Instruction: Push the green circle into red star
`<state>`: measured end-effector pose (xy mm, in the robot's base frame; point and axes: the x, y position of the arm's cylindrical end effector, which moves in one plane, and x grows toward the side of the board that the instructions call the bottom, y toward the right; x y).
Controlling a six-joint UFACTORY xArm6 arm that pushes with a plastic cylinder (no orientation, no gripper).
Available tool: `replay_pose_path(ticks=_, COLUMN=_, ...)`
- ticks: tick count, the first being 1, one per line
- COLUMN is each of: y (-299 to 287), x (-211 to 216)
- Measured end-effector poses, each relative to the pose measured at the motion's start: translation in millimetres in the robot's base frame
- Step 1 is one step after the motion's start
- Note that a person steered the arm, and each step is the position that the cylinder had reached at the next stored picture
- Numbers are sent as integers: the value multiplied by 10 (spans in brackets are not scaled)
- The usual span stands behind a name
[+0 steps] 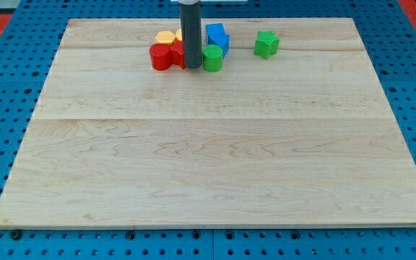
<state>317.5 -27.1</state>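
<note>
The green circle (213,58) sits near the view's top, centre. My tip (193,66) stands just to its left, between it and a red block (167,56). The red block's exact shape is partly hidden by the rod; it looks like two lobes or pieces side by side. The tip appears to touch or nearly touch both the green circle and the red block.
A yellow block (166,37) lies just above the red one. A blue block (217,36) lies just above the green circle. A second green block (266,44), angular in shape, sits apart to the right. The wooden board (208,159) lies on a blue perforated table.
</note>
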Motion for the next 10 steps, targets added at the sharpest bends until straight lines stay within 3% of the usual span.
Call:
replay_pose_path(ticks=2, y=300, x=41)
replay_pose_path(ticks=3, y=73, x=467)
replay_pose_path(ticks=4, y=238, x=648)
replay_pose_path(ticks=5, y=1213, x=180)
replay_pose_path(ticks=6, y=1391, x=-314)
replay_pose_path(ticks=8, y=949, x=-375)
replay_pose_path(ticks=10, y=380, x=-148)
